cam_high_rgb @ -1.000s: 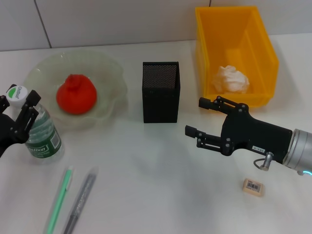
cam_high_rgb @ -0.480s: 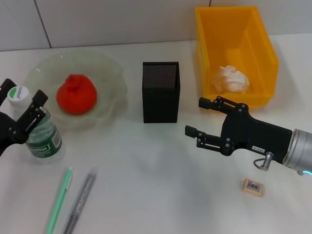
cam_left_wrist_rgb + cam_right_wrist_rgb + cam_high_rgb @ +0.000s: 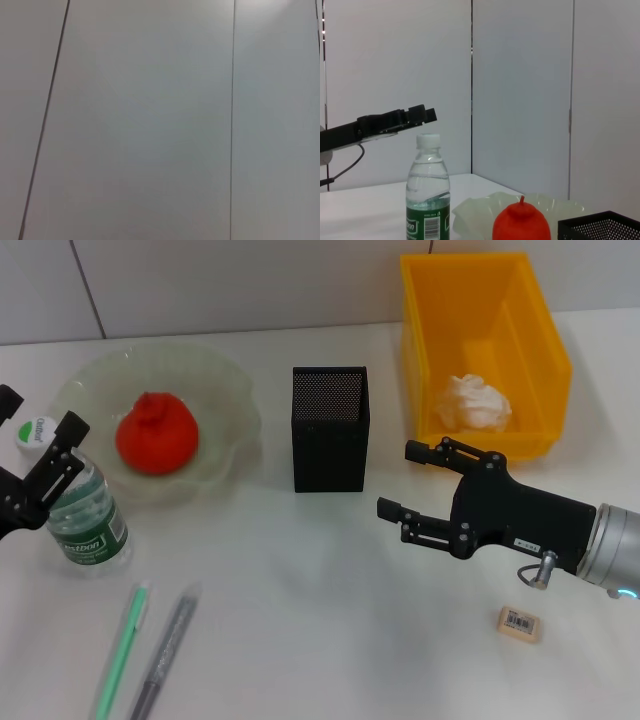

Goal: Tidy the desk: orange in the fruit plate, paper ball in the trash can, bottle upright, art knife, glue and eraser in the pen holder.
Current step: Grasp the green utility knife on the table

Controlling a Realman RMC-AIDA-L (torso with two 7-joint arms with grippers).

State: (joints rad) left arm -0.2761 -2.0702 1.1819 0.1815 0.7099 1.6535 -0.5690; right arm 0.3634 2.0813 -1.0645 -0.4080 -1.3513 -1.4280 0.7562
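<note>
Head view showed my left gripper [image 3: 38, 465] spread above the cap of the upright bottle [image 3: 84, 515] at lower left, my right gripper [image 3: 420, 485] parted mid-frame; the eraser [image 3: 520, 623], lower right, I judged the next pickup.

On the desk [image 3: 300, 570]: fruit plate [image 3: 225, 390] at rear left with orange [image 3: 155, 433] in it; bottle [image 3: 80, 510] upright just before its left rim; pen holder [image 3: 330, 428] at centre; trash can [image 3: 480, 350] rear right, paper ball [image 3: 475, 403] inside; eraser [image 3: 520, 623] front right; two pens [image 3: 145, 650] front left.
</note>
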